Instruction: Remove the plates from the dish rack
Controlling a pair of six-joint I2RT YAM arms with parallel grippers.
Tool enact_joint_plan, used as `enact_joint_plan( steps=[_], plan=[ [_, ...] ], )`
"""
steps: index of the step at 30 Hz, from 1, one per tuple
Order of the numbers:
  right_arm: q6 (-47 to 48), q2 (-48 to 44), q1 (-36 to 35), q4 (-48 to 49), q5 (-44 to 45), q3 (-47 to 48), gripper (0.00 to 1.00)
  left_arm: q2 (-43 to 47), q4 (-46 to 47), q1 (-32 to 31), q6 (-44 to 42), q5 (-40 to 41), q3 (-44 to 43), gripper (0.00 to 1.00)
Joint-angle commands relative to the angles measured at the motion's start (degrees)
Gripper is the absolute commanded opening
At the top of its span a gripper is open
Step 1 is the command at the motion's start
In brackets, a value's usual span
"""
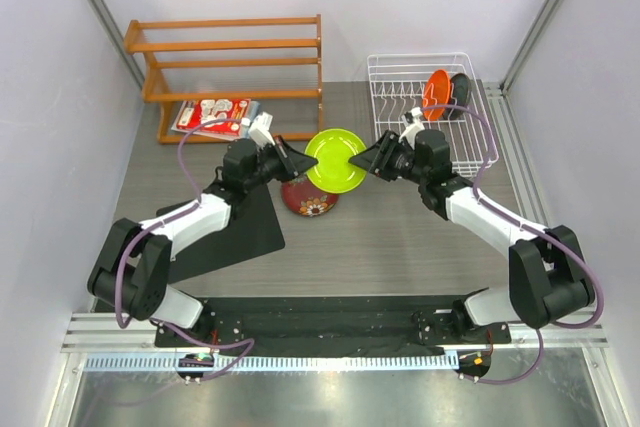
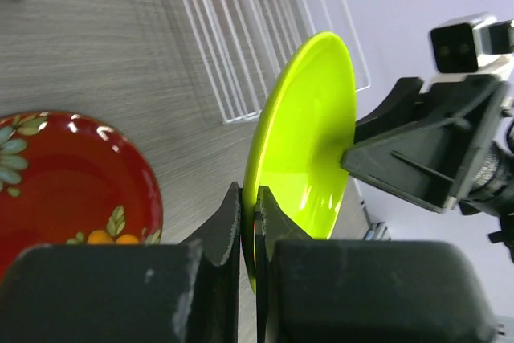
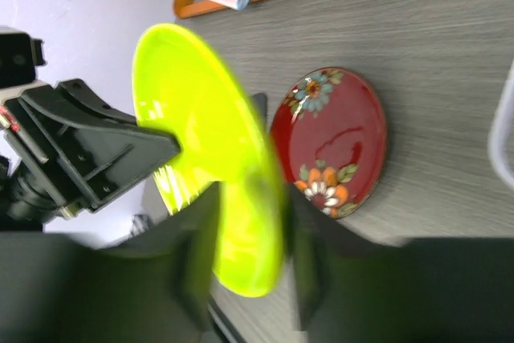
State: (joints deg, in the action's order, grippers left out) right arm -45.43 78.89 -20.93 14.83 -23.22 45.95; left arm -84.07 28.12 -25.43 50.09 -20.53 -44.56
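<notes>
Grey table (image 1: 400, 237) runs out to white walls, with the shelf (image 1: 230, 47) at the back left, the rack (image 1: 420, 57) at the back right and a black mat (image 1: 240, 232) on the near left. You have the green plate (image 1: 336, 160) in mid-air at the centre, on edge between both arms and above the red plate (image 1: 310, 199), which lies flat on the table. The orange plate (image 1: 436, 93) and the dark grey plate (image 1: 460, 89) stand in the rack's far slots. Your left gripper (image 2: 250, 198) is clamped on the green plate's rim, its jaws pressed together over a narrow bite of the edge. Your right gripper (image 1: 375, 159) straddles the opposite rim with its jaws apart; the wrist view is blurred, but they look loose of the plate. That thin, one-sided pinch is the risk. With all the weight hanging off one edge, the plate can pivot or slide out of the left jaws and drop onto the red plate beneath. If you pull the right arm back crooked, a finger can catch the rim and lever the plate free. Both grippers sit near each other, so a hasty swing can knock them together.
</notes>
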Motion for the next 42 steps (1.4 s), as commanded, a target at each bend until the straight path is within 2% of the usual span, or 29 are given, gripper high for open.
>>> enact_joint_plan(
  steps=[1,2,3,4,6,8,13,26,34,36,42],
  plan=[
    [-0.5,-0.6,-1.2,4.2,-3.5,1.8,0.58,2.4,-4.6,-0.1,-5.3,5.9,1.4,0.0],
    [0.1,-0.7,-1.2,2.9,-2.9,2.5,0.66,3.7,-6.2,-0.1,-6.0,7.4,1.1,0.0],
    [2.4,-1.1,-1.2,1.0,-1.9,3.0,0.68,4.3,-7.7,-0.1,-6.6,10.4,1.0,0.0],
    [3.7,-1.5,-1.2,-3.1,1.5,3.5,0.76,4.9,-10.6,-0.1,-8.1,11.8,0.8,0.0],
    [7.0,-2.9,-1.2,-6.0,4.6,4.5,0.83,6.3,-12.9,-0.1,-9.7,15.6,0.4,0.0],
    [8.8,-5.1,-1.2,-10.1,8.8,5.4,0.84,6.8,-15.8,-0.2,-11.0,17.9,0.0,0.0],
    [12.3,-8.1,-1.2,-14.1,12.3,6.5,0.86,4.9,-18.2,-0.2,-12.7,22.0,-0.3,0.0],
    [13.9,-5.9,-1.1,-14.5,12.1,7.1,0.86,-6.9,-13.1,-0.1,-11.9,20.8,-1.1,0.0],
    [15.5,-4.3,-1.1,-17.1,13.6,8.7,0.86,-9.1,-12.5,-0.1,-11.2,20.7,-0.4,0.0],
    [15.7,-3.8,-1.0,-17.2,13.9,9.0,0.86,-9.3,-12.9,-0.1,-11.1,20.8,-0.4,0.04],
    [16.6,-2.9,-1.1,-18.3,14.7,9.7,0.86,-8.1,-13.6,-0.1,-10.9,20.8,0.4,0.28]
  ],
)
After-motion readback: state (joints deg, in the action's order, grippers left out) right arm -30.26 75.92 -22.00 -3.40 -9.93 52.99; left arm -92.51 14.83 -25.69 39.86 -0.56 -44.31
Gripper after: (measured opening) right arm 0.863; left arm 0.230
